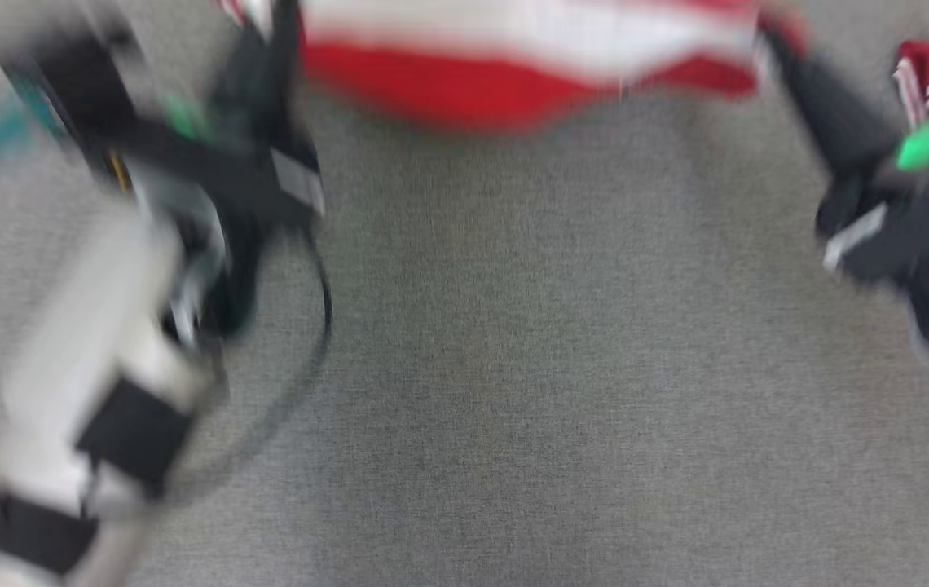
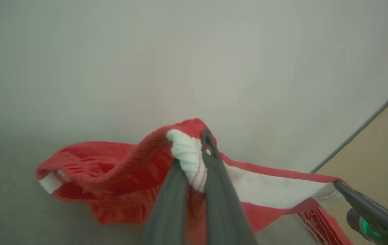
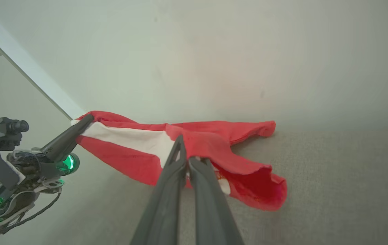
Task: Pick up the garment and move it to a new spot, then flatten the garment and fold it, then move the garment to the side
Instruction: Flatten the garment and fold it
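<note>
My left end effector [image 2: 192, 153] clamped on bunched white-red edge; my right end effector [image 3: 187, 154] pinched on red cloth. Garment [image 3: 129, 137] stretched between both above grey surface [image 1: 513, 367], loose sleeve [image 3: 258, 183] drooping. Risk: if I spread arms too wide, thin right pinch slips; sleeve tucks under at laydown.

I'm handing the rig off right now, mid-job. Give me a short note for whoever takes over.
Left end effector: shut on a bunched edge of the red and white cloth garment.
Right end effector: shut on the garment's other side.
Garment: stretched between both, its loose red part seems to rest on the grey fabric surface.
Done: garment gripped and lifted by two points.
Left: set it down, flatten it, fold it, move it aside.
</note>
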Tool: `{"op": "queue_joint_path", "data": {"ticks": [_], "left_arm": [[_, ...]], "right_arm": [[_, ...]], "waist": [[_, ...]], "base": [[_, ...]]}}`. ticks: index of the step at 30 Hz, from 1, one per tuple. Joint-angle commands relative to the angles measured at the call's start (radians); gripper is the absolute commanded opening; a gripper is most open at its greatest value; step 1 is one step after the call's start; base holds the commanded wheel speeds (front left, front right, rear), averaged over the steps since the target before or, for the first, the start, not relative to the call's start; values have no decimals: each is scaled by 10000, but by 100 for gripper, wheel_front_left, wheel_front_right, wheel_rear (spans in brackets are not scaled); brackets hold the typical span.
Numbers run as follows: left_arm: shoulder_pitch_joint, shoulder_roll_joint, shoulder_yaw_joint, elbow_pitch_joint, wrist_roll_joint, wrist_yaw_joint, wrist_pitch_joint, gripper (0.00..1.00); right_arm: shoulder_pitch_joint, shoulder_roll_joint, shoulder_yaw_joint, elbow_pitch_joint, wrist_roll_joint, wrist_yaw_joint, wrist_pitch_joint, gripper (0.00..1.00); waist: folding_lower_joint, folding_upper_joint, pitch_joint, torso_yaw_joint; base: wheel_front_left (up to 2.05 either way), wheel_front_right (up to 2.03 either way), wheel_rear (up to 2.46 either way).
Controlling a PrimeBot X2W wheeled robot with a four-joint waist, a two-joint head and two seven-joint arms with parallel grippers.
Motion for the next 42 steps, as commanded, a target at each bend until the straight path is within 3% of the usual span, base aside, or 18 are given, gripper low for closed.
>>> {"op": "queue_joint_path", "data": {"ticks": [1,5,10,18,24,28,36,42], "left_arm": [[485,146,-77,-226,61,53,10,0],[2626,339,-354,-1279,-213,268,-159,0],[5046,690,-662,-2087,-722,131,-324,0],[7629,737,-770,-2297,116,217,-814,0],[8873,747,-49,-2268,984,185,-842,0],[9819,763,901,-2617,1247,34,-840,0],[10355,702,789,-2588,1402,-59,-842,0],[10340,333,1089,-2506,1728,-82,-843,0]], "right_arm": [[357,-102,24,-129,94,-20,-79,0],[1960,-188,180,-592,184,-20,-170,0],[3861,53,17,-700,24,-20,-171,0],[6587,89,-59,-418,-432,-20,-173,0],[7942,90,194,-307,-788,-20,-174,0],[8767,-55,-307,-401,-597,-20,-174,0],[9244,26,-396,-468,-757,-20,-175,0],[9097,182,-654,-395,-810,-20,-175,0]], "waist": [[3,1,-573,16],[3,1,-1084,44],[3,1,-1781,10],[3,1,-2697,203],[3,1,-3225,226],[3,1,-3436,178],[3,1,-3530,137],[3,1,-3677,176]], "base": [[0,0,0],[0,0,0],[0,0,0],[0,0,0],[0,0,0],[0,0,0],[0,0,0],[0,0,0]]}}
